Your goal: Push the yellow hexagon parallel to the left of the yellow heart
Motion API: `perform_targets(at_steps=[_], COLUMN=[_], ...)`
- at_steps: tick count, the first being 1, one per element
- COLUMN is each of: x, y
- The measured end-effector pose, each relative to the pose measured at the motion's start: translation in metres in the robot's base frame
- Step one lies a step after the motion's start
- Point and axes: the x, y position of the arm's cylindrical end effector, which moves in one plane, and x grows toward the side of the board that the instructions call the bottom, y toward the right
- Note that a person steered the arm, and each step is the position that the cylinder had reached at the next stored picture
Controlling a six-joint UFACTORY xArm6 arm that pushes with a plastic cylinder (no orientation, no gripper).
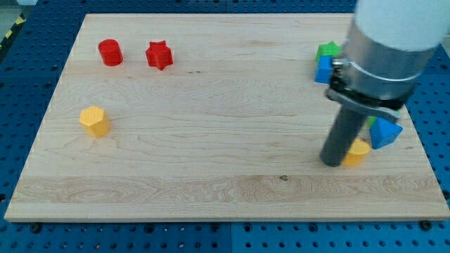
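The yellow hexagon sits near the board's left edge, at mid height. The yellow heart lies at the lower right, partly hidden behind my rod. My tip rests on the board touching the heart's left side. The hexagon is far to the left of my tip, across most of the board.
A red cylinder and a red star sit at the upper left. A green block and a blue block sit at the upper right, beside the arm. A blue triangle lies right of the heart. The wooden board lies on a blue perforated table.
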Motion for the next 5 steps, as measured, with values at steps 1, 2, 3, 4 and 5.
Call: perform_targets(at_steps=[1, 2, 3, 4, 5], x=[0.000, 0.014, 0.026, -0.004, -0.053], y=[0.036, 0.043, -0.001, -0.060, -0.136])
